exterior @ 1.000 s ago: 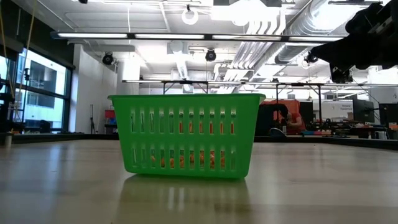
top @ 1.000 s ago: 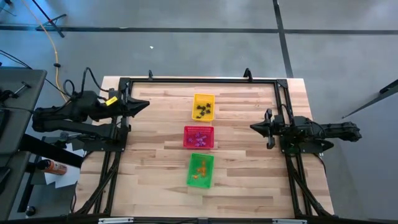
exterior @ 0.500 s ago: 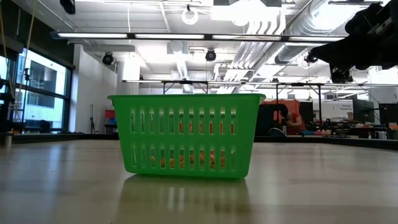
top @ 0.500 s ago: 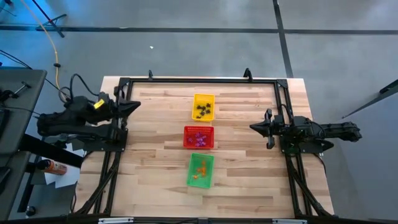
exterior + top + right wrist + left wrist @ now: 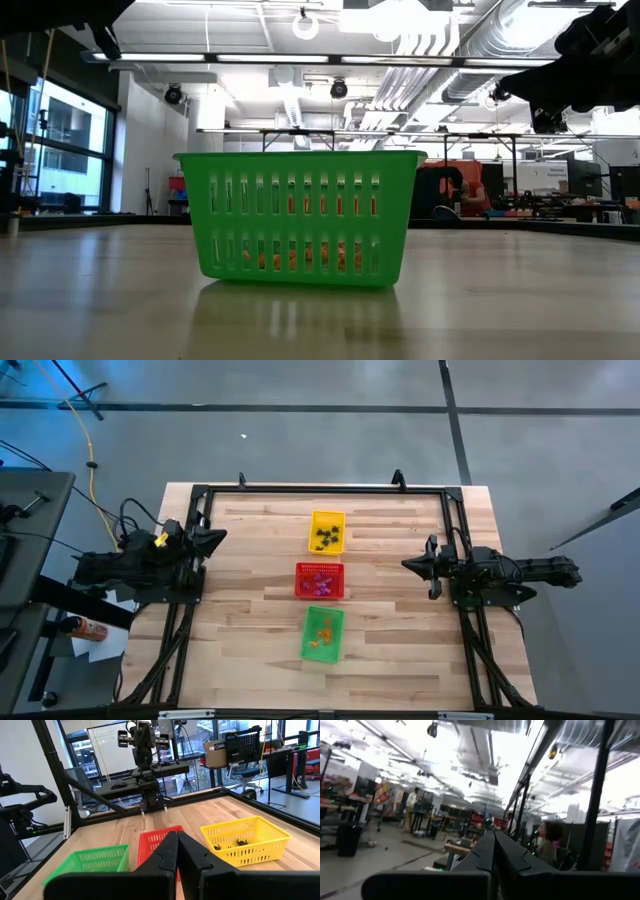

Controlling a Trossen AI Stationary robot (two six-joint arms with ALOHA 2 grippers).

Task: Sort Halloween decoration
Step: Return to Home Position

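Three mesh baskets stand in a row down the table's middle, each holding Halloween decoration trinkets: black ones in the yellow basket, purple-pink ones in the red basket, orange ones in the green basket. The green basket fills the low view. My left gripper is shut and empty at the table's left edge, tilted upward. My right gripper is shut and empty at the right side, level, pointing at the baskets.
A black frame runs along the table's far edge and both sides. People and workbenches show in the room beyond the table. Bare wood lies on either side of the baskets.
My left arm has drawn back toward the table's left edge and sunk lower, its shut gripper tipping upward. The right arm and the baskets have kept still.
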